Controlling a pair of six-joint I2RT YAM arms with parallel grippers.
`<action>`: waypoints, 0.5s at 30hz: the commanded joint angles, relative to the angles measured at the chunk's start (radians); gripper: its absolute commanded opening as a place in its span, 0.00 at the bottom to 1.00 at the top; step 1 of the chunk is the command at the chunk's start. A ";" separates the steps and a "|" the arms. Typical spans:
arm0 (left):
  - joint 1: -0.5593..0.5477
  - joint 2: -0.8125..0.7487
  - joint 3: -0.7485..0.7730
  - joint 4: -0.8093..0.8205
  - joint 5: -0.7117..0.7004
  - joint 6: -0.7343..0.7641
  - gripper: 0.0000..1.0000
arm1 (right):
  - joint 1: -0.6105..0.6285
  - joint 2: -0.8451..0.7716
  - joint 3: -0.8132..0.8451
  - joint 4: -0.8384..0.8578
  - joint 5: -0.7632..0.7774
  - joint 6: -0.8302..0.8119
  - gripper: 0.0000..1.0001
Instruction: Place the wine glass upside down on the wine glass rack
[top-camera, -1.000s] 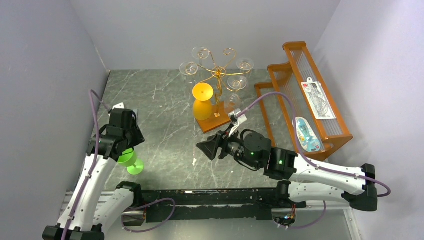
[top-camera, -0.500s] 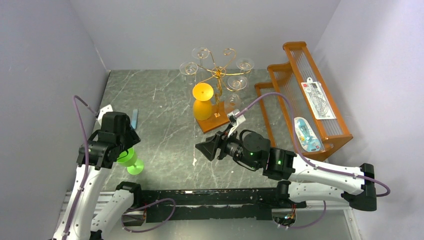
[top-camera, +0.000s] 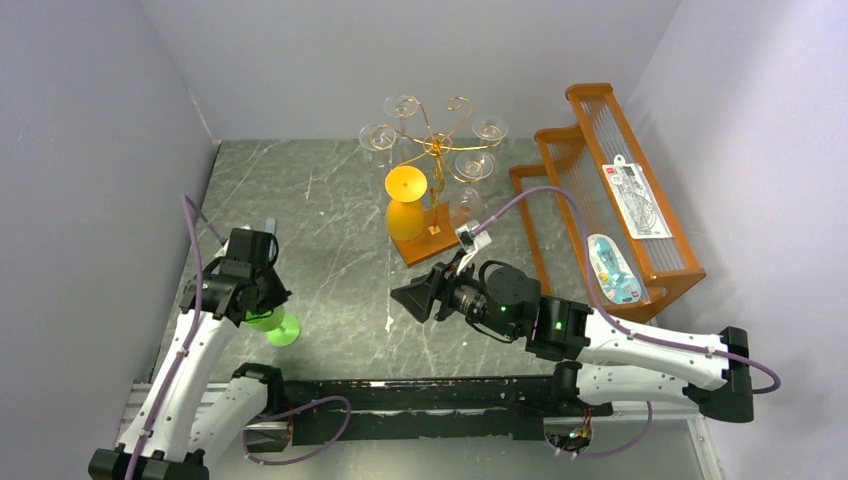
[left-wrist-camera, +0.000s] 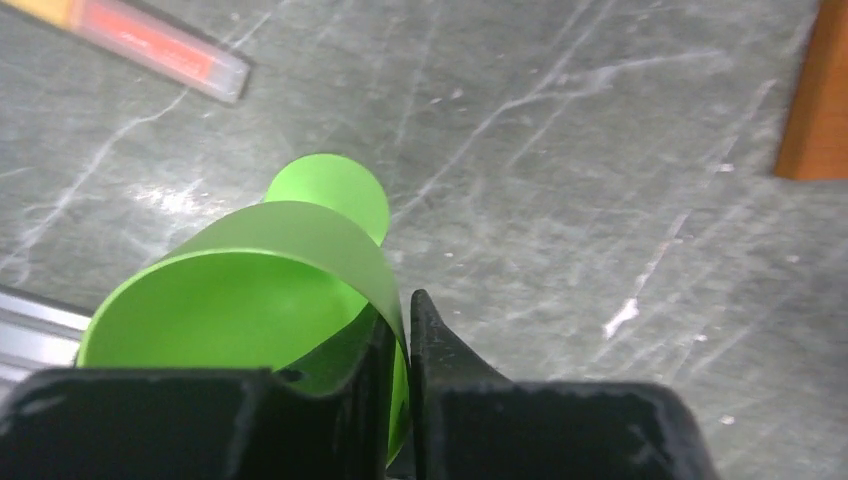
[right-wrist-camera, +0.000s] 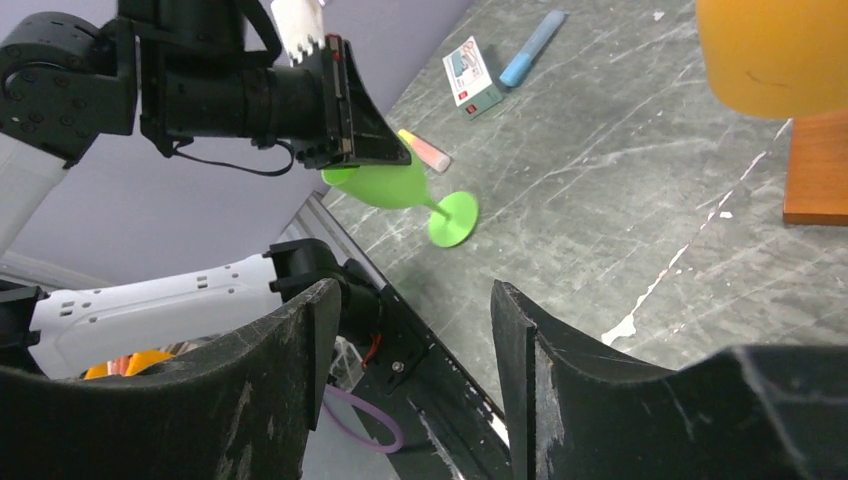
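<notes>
My left gripper (top-camera: 253, 298) is shut on the rim of a green wine glass (top-camera: 274, 325), one finger inside the bowl (left-wrist-camera: 240, 290) and one outside. The glass is tilted, with its foot (right-wrist-camera: 452, 218) down near the table. I cannot tell whether the foot touches. The wine glass rack (top-camera: 432, 140), gold wire on a brown square base (top-camera: 440, 243), stands at the back centre. It holds an upside-down orange glass (top-camera: 405, 205) and several clear glasses. My right gripper (top-camera: 410, 298) is open and empty mid-table, pointing left toward the green glass.
An orange wooden slatted shelf (top-camera: 590, 130) with two packets stands at the right. A blue marker (top-camera: 270, 230) lies near the left wall, with a small box (right-wrist-camera: 470, 70) and a pink-yellow highlighter (right-wrist-camera: 425, 150) beside it. The metal rail runs along the near edge.
My left wrist swung left, then back right and a little nearer. The green glass came into its grip and shifted slightly right. The right arm barely moved.
</notes>
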 joint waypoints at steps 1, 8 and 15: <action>0.002 -0.004 0.095 0.055 0.173 0.055 0.06 | 0.001 -0.009 -0.021 0.009 0.000 0.044 0.60; 0.002 -0.011 0.170 0.095 0.418 0.127 0.05 | 0.000 0.013 -0.018 -0.011 0.082 0.133 0.60; 0.002 -0.059 0.186 0.222 0.575 0.125 0.05 | 0.001 0.073 -0.008 0.085 0.044 0.199 0.74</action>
